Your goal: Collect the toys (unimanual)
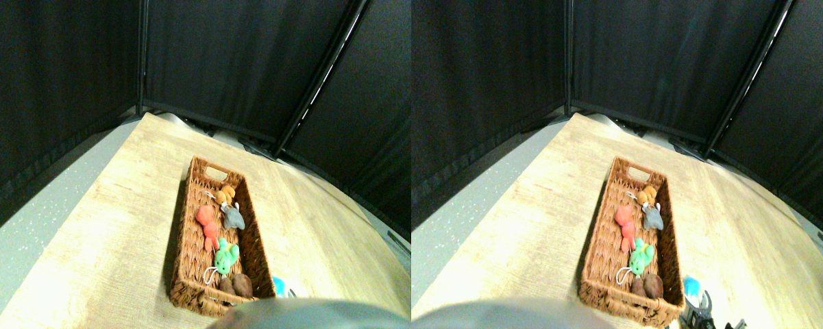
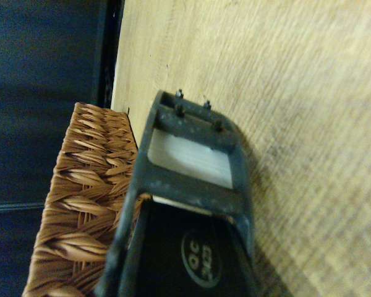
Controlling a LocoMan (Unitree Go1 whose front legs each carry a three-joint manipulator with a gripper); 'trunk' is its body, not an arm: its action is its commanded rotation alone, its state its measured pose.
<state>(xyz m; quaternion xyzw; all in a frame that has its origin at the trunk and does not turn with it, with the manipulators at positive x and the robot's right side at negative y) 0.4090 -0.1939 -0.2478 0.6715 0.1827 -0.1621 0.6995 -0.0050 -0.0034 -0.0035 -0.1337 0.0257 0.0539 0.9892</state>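
Just off the basket's (image 1: 186, 240) near right corner, at the tool's fingertips, is a blue-white toy (image 1: 279, 285), showing whole in the right half of the stereo view. It is the one toy visible outside the basket. The tool (image 2: 195, 120) reaches in from the lower right, so this toy is the nearest thing to it, between the tool and the basket's near end.

By my reading, the coming move turns on that line: toy first, basket wall just beyond it, both on the same side of the tool. The basket's long axis runs away from the robot toward the tabletop's far edge, so a lift and a short carry over the near right rim should do.

From the wrist view, the tool's frame stands over the tabletop right beside the basket's woven wall. Something pale shows through the frame; I cannot tell whether it is the toy. Whether the tool is clenched, released or grasping anything cannot be told.

Inside the basket lie orange (image 1: 227, 195), grey (image 1: 232, 216), red (image 1: 207, 221), green (image 1: 225, 256) and brown (image 1: 237, 285) toys.
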